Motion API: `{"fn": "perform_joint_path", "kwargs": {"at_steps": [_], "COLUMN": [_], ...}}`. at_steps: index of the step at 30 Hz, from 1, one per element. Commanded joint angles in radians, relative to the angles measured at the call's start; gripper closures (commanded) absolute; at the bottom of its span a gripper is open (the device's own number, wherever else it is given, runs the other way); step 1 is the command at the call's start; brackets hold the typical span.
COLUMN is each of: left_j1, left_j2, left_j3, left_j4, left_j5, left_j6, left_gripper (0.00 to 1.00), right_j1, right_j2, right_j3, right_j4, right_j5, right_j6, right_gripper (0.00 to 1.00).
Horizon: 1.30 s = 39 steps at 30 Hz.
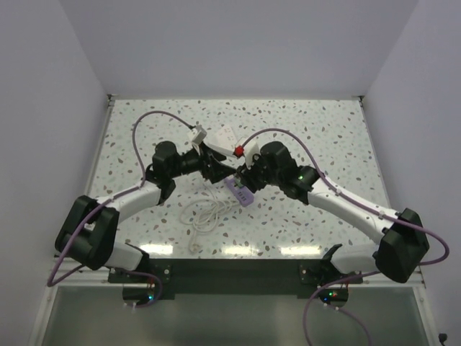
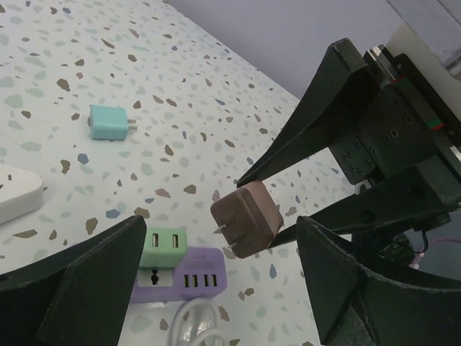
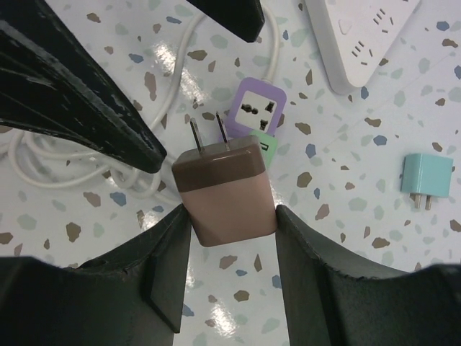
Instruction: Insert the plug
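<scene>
Plug [image 3: 225, 189] clamped in right tool [image 3: 229, 218], seemingly over purple socket [image 3: 259, 108], left tool [image 2: 220, 249] apart

Two charger plugs were counted: one brown cube-shaped plastic charger plug [image 3: 223, 189] with two flat prongs, and one pale teal plastic charger plug [image 3: 426, 175], also with two prongs. There was one purple-and-green plastic socket adapter [image 3: 258, 115]; the left wrist view showed four small ports in a row on its purple side and two on its green part. One flat white plastic power strip [image 3: 360, 36] was in view. One looped white cable [image 1: 205, 213] lay on the one speckled surface [image 1: 324, 137].
</scene>
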Motion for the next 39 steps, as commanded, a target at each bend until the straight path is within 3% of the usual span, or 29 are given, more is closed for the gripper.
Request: {"fn": "perform_joint_path", "kwargs": {"at_steps": [1, 14, 17, 23, 24, 28, 29, 30, 32, 39], "left_j1": [-0.008, -0.054, -0.065, -0.076, -0.077, -0.079, -0.077, -0.079, -0.079, -0.019], "left_j2": [0.025, 0.123, 0.127, 0.160, 0.165, 0.192, 0.194, 0.194, 0.182, 0.102], "left_j3": [0.044, 0.081, 0.084, 0.082, 0.081, 0.079, 0.078, 0.076, 0.073, 0.039], "left_j4": [0.058, 0.148, 0.151, 0.231, 0.245, 0.325, 0.348, 0.348, 0.359, 0.332], "left_j5": [0.043, 0.139, 0.144, 0.210, 0.218, 0.264, 0.270, 0.270, 0.267, 0.212], "left_j6": [-0.024, -0.087, -0.087, -0.139, -0.149, -0.193, -0.208, -0.215, -0.218, -0.205], "left_gripper": [0.10, 0.16, 0.24, 0.58, 0.67, 0.87, 0.97, 1.00, 1.00, 1.00], "right_j1": [0.014, 0.051, 0.055, 0.060, 0.060, 0.060, 0.060, 0.060, 0.060, 0.058], "right_j2": [-0.042, -0.080, -0.078, -0.084, -0.089, -0.109, -0.114, -0.114, -0.118, -0.196], "right_j3": [0.025, 0.042, 0.048, 0.055, 0.056, 0.056, 0.059, 0.061, 0.064, 0.053], "right_j4": [0.004, -0.009, -0.009, -0.004, -0.002, 0.013, 0.014, 0.014, 0.011, -0.033], "right_j5": [0.030, 0.049, 0.053, 0.070, 0.089, 0.112, 0.115, 0.121, 0.133, 0.243], "right_j6": [-0.021, -0.050, -0.053, -0.062, -0.064, -0.068, -0.068, -0.068, -0.064, -0.022], "right_gripper": [0.81, 0.82, 0.82, 0.80, 0.78, 0.65, 0.55, 0.51, 0.39, 0.16]}}
